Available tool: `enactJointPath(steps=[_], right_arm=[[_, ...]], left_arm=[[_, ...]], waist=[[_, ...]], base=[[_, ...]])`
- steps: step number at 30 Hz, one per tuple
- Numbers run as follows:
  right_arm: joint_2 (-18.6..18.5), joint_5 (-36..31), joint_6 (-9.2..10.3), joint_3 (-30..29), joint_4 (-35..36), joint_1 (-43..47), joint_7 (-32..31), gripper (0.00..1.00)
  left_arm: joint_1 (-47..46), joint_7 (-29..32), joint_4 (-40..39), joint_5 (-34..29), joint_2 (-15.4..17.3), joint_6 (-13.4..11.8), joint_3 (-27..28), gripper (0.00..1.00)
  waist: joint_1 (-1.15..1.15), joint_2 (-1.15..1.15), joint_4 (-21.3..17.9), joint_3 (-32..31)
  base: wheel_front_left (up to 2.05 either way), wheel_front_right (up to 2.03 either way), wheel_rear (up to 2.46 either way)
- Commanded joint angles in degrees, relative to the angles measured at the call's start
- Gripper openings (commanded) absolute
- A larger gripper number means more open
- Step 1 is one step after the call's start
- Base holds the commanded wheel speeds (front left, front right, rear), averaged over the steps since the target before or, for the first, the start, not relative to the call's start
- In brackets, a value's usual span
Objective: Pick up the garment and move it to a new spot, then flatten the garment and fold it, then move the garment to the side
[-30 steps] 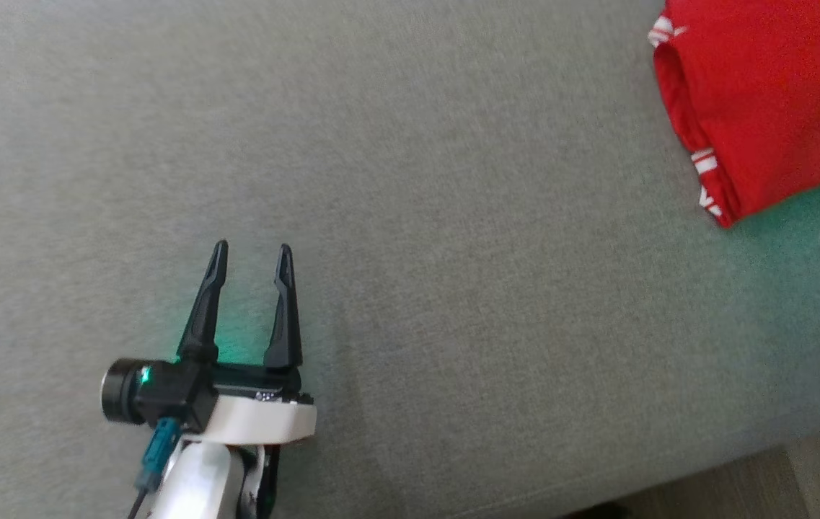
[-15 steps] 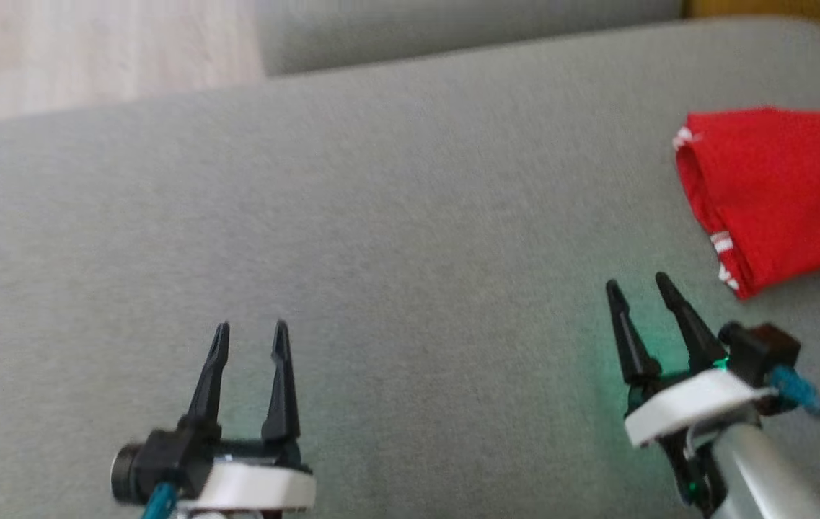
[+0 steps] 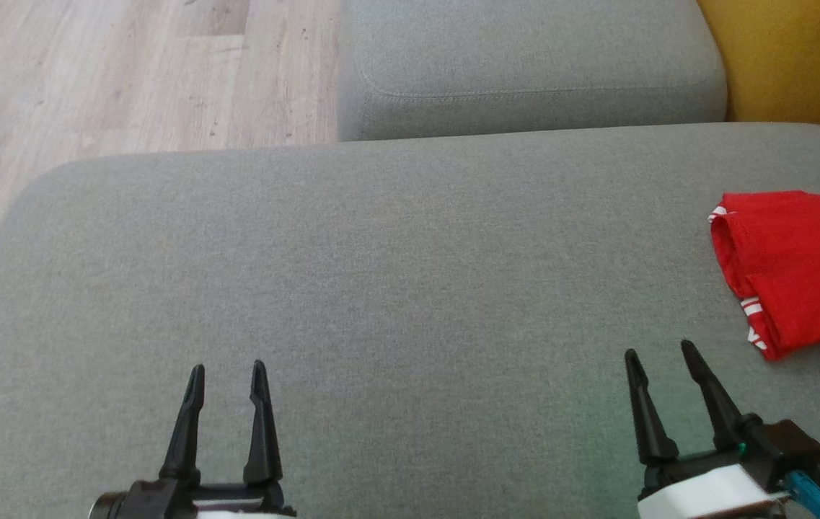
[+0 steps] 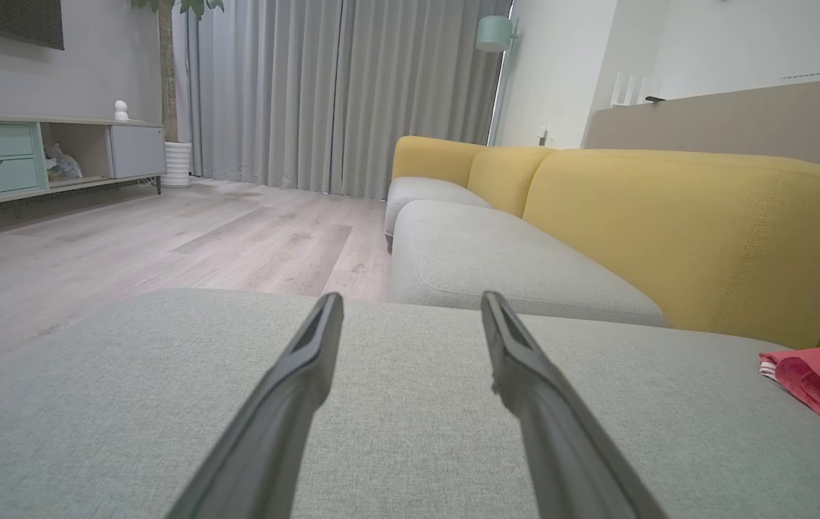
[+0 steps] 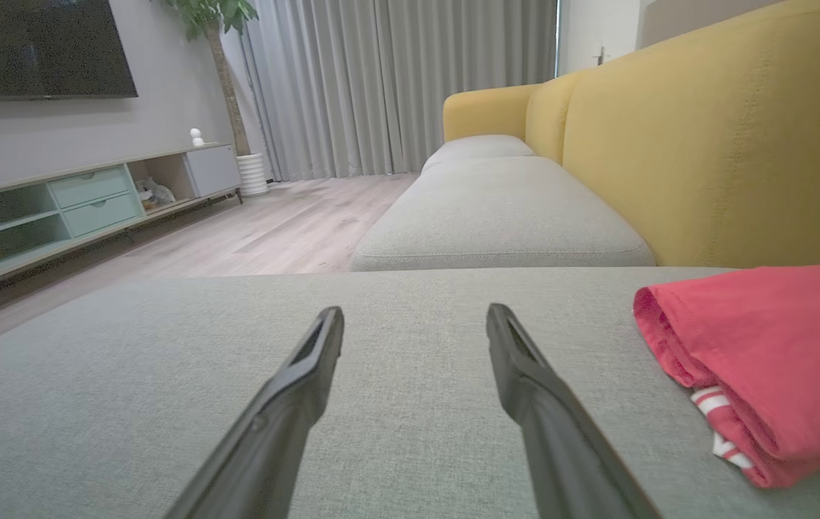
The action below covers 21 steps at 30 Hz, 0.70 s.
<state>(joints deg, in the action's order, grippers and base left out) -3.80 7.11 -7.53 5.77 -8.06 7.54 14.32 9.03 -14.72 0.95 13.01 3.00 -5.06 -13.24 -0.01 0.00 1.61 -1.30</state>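
1. Closest to the robot is the left claw point(image 3: 228, 366). It is low on the left in the head view. Its two dark fingers are spread wide and hold nothing. They point away from the robot, just over the big grey cushion point(image 3: 381, 288).
2. Over on the other side is the right claw point(image 3: 658, 349), low on the right. Its fingers are spread wide too, with nothing between them. They lean a little to the left.
3. Both claws are over the same big grey cushion, well apart from each other. The cushion is soft and flat, with a round corner on the far left.
4. A bit past the right claw, off to its right, lies the red garment point(image 3: 799, 274). It is folded up in a neat bundle on the right side of the big grey cushion. Little white stripes show along its near left edge. The right claw is near it but not touching it.
5. Behind the big cushion is a second grey cushion point(image 3: 525, 65), a seat of the sofa.
6. Next to that seat, on the right, is the yellow sofa back point(image 3: 792, 58).
7. On the left is the pale wood floor point(image 3: 128, 72).
8. Far across the room, the right wrist view shows a low cabinet point(image 5: 92, 194) with pale green drawers and a dark TV point(image 5: 34, 47) on the wall above it.
9. Farthest away are long grey curtains point(image 5: 417, 79), with a tall plant point(image 5: 215, 14) beside them.
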Motion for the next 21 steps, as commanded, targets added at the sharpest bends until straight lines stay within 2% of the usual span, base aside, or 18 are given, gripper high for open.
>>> enactJointPath(steps=[1, 9, 10, 14, 21], right_arm=[[0.08, -0.6, 0.04, 0.36, 2.2, -1.01, 0.67, 1.0], [0.67, -0.77, 0.04, 0.32, 2.14, -0.55, 0.67, 1.0], [0.8, -0.56, 0.0, -0.87, 0.14, 0.53, 0.04, 0.0], [0.84, -0.52, 0.0, -0.62, -3.22, 1.25, -0.07, 0.0], [0.56, 4.38, 0.0, -0.83, -3.45, 0.77, -0.89, 0.0]], left_arm=[[-1.31, -0.28, -2.07, -0.52, -0.13, -0.04, 2.09, 1.0], [-0.96, -0.28, -1.5, -0.73, -0.13, 0.41, 2.03, 1.0], [0.59, 0.01, 0.15, -0.02, 0.01, 0.34, 0.19, 0.0], [1.27, 0.03, 3.65, 0.08, -0.01, 0.34, 0.06, 0.0], [0.75, 0.78, 4.0, 4.65, 0.28, 0.83, 0.7, 0.0]], waist=[[0.01, 0.0, 0.2, -0.25], [0.01, 0.0, 0.21, -0.76], [0.01, 0.0, 0.22, -0.79], [0.01, 0.0, 0.23, -0.83], [0.01, 0.0, 0.13, -0.69]], base=[[0.0, 0.0, 0.0], [0.0, 0.0, 0.0], [0.0, 0.0, 0.0], [0.0, 0.0, 0.0], [0.0, 0.0, 0.0]])
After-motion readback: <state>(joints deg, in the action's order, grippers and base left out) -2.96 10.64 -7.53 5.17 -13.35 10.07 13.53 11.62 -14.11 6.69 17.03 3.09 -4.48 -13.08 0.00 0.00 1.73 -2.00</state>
